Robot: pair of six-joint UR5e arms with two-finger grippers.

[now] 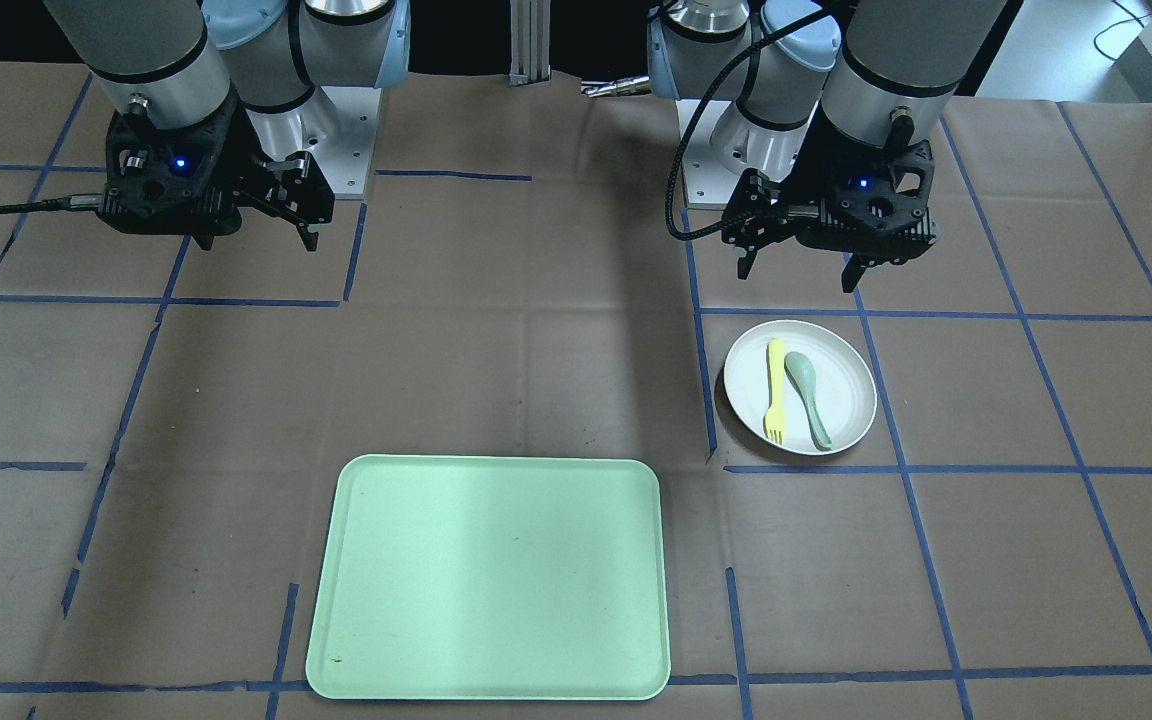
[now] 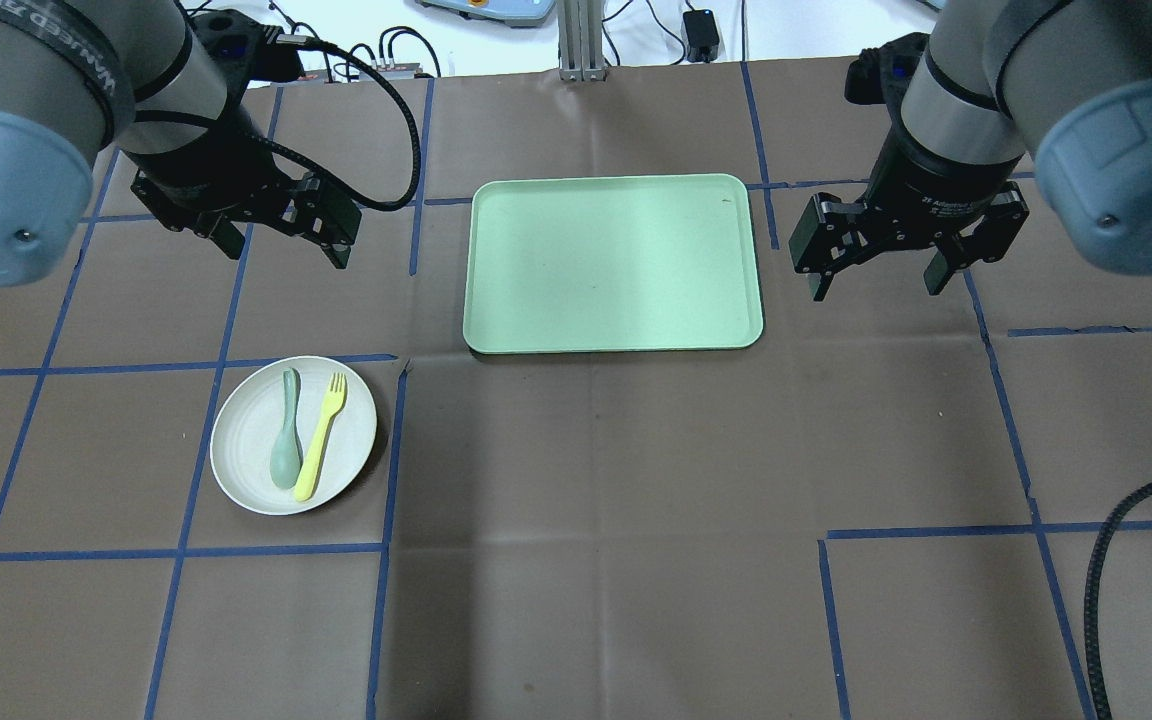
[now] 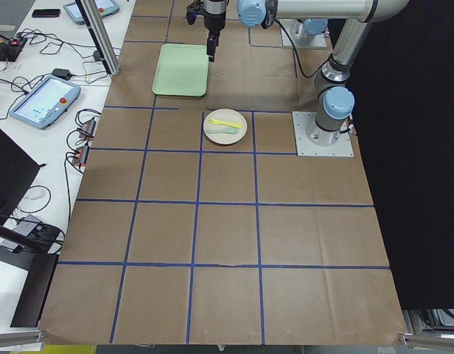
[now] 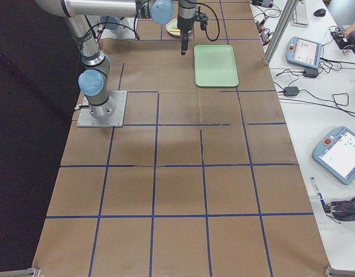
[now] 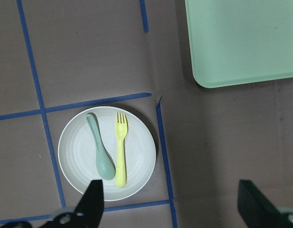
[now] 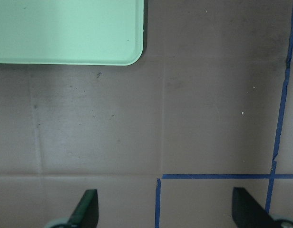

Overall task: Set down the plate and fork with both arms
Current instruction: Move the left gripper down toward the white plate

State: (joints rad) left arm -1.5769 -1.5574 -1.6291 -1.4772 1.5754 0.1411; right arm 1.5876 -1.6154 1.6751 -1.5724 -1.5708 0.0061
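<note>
Taped brown table (image 2: 586, 500): below the spread-open left gripper (image 2: 286, 255), the fork (image 2: 321, 437) lies along the plate (image 2: 241, 465) (tines away from the robot); the right gripper (image 2: 876, 290) is likewise spread.

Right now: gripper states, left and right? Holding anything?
Left gripper: open, holding nothing.
Right gripper: open, holding nothing.

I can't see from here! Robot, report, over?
Left gripper open, right gripper open, both empty. Fork on plate, plate off tray. Spoon beside fork, maybe in the way.
</note>
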